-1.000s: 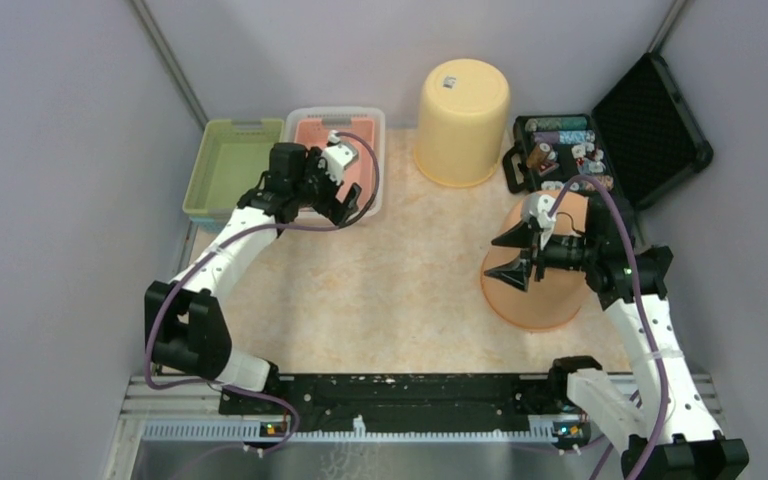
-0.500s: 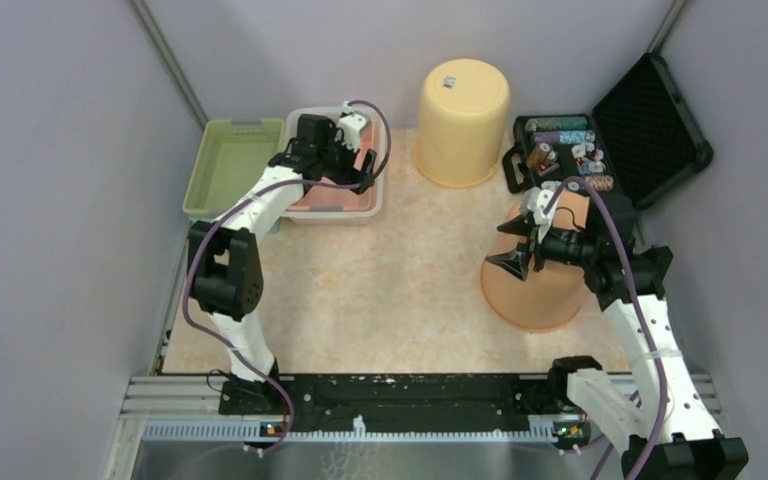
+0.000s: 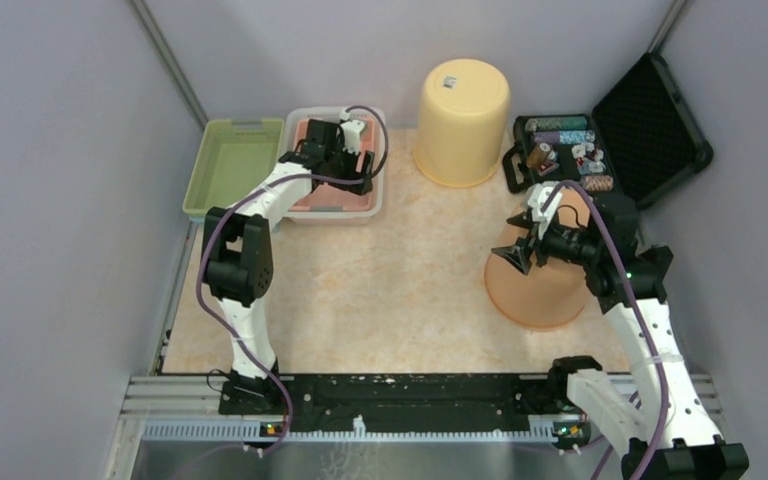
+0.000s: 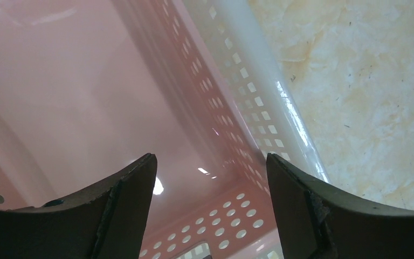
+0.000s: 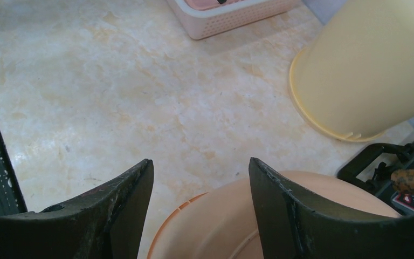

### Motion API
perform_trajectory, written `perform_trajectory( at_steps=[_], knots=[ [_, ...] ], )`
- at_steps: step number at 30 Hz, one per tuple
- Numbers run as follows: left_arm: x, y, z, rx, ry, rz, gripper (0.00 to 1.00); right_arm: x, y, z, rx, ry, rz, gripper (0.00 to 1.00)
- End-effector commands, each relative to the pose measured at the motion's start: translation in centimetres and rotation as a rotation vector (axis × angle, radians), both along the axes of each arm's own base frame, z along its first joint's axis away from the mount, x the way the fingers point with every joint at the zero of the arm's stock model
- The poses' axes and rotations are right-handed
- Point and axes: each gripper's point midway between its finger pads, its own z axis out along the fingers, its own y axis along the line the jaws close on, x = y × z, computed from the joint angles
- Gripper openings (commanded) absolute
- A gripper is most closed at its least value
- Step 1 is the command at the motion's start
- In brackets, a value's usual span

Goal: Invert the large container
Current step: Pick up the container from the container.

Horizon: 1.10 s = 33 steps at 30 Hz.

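Top external view: we see the left gripper (image 3: 350, 165), jaws spread and empty, over the pink basket (image 3: 332, 203), upright at the table's (image 3: 390, 270) far left beside a green bin (image 3: 230, 165). The right gripper (image 3: 515, 242) gapes, empty, above an orange bucket (image 3: 545, 295).

Your top camera looks steeply down from above and behind the arm bases onto the whole table (image 3: 390, 290), your left wrist camera sits very close inside the pink basket (image 4: 210, 97), and your right wrist camera looks low over the orange bucket (image 5: 232, 226) toward that basket and the yellow bucket (image 5: 366, 65), both shared with the top view.
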Motion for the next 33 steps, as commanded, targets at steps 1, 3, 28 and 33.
perform_trajectory(
  at_steps=[1,3,28,33],
  knots=[
    [1.0,-1.3,2.2,-0.071,-0.028,0.002,0.81,0.5,-1.0,-1.3,-0.036,0.036,-0.083,0.66],
    [0.9,-1.7,2.5,-0.087,-0.028,-0.003,0.80,0.6,-1.2,-1.3,-0.040,0.034,-0.090,0.66],
    [1.2,-2.6,0.6,-0.012,-0.009,0.013,0.38,0.1,-0.7,-0.9,-0.019,0.024,-0.063,0.66],
    [1.0,-2.9,0.6,-0.012,-0.004,0.008,0.36,0.0,-0.7,-0.7,-0.017,0.019,-0.059,0.66]
  ],
)
